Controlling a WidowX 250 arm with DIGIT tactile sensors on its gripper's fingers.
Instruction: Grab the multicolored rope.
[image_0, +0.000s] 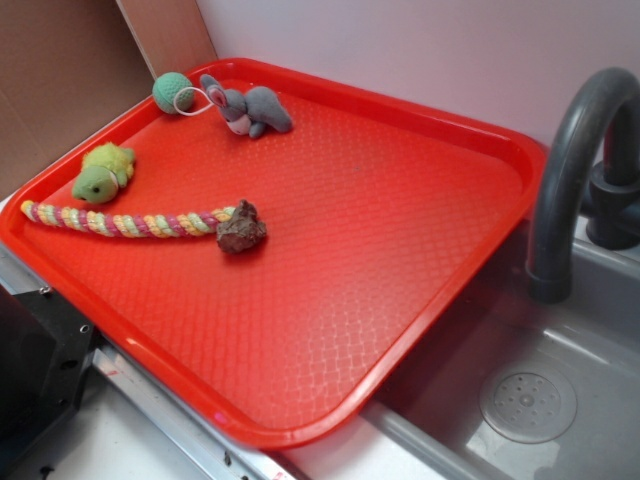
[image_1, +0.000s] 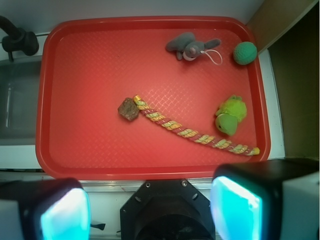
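The multicolored rope (image_0: 125, 222) lies flat on the red tray (image_0: 400, 300), near its left edge, with yellow, pink and pale green strands. In the wrist view the rope (image_1: 192, 132) runs diagonally from the tray's middle to its lower right corner. My gripper (image_1: 150, 210) is open and empty, high above the tray's near edge, with its two cyan-lit fingertips (image_1: 65, 215) far apart. The gripper is out of view in the exterior view.
A brown rock-like lump (image_0: 241, 230) touches the rope's right end. A green-yellow plush turtle (image_0: 103, 172) sits just behind the rope. A grey plush mouse (image_0: 247, 106) and a green ball (image_0: 171, 92) lie at the far corner. A sink (image_0: 530, 400) with a dark faucet (image_0: 570, 160) stands to the right.
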